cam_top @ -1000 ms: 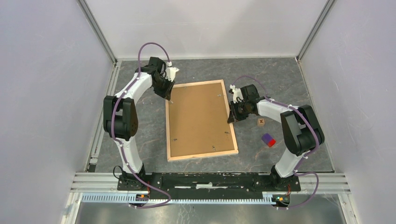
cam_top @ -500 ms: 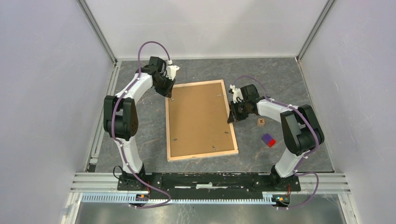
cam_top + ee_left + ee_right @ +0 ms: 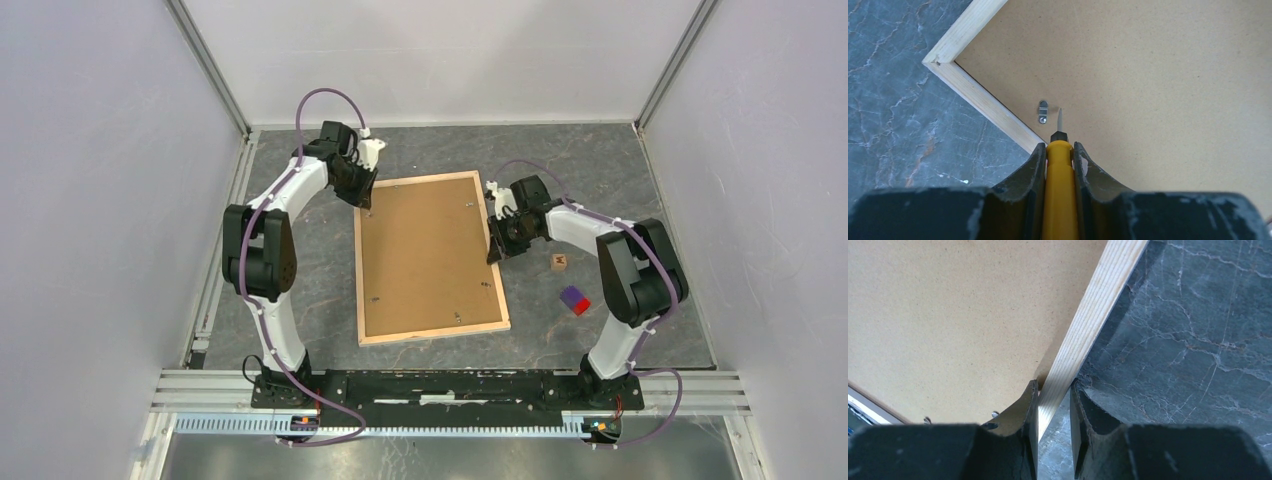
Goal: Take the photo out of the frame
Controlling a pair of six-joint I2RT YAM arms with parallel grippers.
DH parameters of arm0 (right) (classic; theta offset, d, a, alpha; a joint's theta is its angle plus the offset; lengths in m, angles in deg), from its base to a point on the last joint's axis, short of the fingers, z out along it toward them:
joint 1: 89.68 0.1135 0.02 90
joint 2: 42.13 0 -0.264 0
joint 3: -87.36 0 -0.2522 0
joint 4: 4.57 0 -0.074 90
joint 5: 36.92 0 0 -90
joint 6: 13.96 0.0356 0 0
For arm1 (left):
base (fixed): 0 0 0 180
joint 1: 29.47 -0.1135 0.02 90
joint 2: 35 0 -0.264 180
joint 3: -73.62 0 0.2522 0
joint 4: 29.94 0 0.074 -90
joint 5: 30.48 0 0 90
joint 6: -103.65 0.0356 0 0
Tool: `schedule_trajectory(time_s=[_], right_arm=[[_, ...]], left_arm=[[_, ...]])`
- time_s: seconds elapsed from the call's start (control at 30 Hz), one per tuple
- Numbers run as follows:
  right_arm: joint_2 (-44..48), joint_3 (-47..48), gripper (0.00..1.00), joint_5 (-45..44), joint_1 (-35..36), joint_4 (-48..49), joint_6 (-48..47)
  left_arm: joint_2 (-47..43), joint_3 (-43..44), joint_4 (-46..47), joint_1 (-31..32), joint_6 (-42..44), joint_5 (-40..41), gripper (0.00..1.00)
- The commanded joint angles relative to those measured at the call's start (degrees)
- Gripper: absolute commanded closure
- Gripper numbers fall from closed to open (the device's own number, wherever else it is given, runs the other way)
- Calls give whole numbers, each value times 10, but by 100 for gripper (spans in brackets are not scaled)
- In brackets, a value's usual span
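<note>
The frame [image 3: 435, 333] lies flat on the desk [image 3: 600, 170] with its back turned up, so the brown backing panel [image 3: 425, 255] and the small metal clips are on top, where I can reach them. The photo itself I cannot see. I judge that it is under the panel, face down.

My left jaws are pinching a screwdriver [image 3: 1060, 170] with a yellow handle, and the handle fills the whole gap between them. I hold it pointing forward because the thin blade must go to a clip [image 3: 1043, 111] near the far left corner of the frame, just inside the wooden rail. The tip is just beside this clip, on the side toward the middle of the frame. It does not seem to touch the clip yet.

My right jaws are closed on the right rail of the frame, about the middle of its length. One finger is on the inner side, over the panel, and the other is on the outer side, over the desk. The pale wood passes between them with almost no gap. I think this grip is there to steady the frame, so that it does not slide or turn when the blade pushes the clip.

Outside the right rail, apart from the frame, lie a small wooden cube [image 3: 559, 262] and a purple and red block [image 3: 574, 299]. I think they have no part in this work.
</note>
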Motion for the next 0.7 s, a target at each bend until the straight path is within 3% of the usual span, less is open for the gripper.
schedule_trajectory(time_s=[0.0, 0.33, 0.67], right_arm=[[-50, 42, 100, -80, 6, -43, -117], [-99, 152, 100, -158, 0, -94, -308], [-158, 281, 100, -73, 3, -115, -431]], left_arm=[[-44, 25, -8, -11, -45, -40, 98], [-68, 9, -13, -38, -69, -57, 98], [-87, 0, -11, -44, -61, -49, 98]])
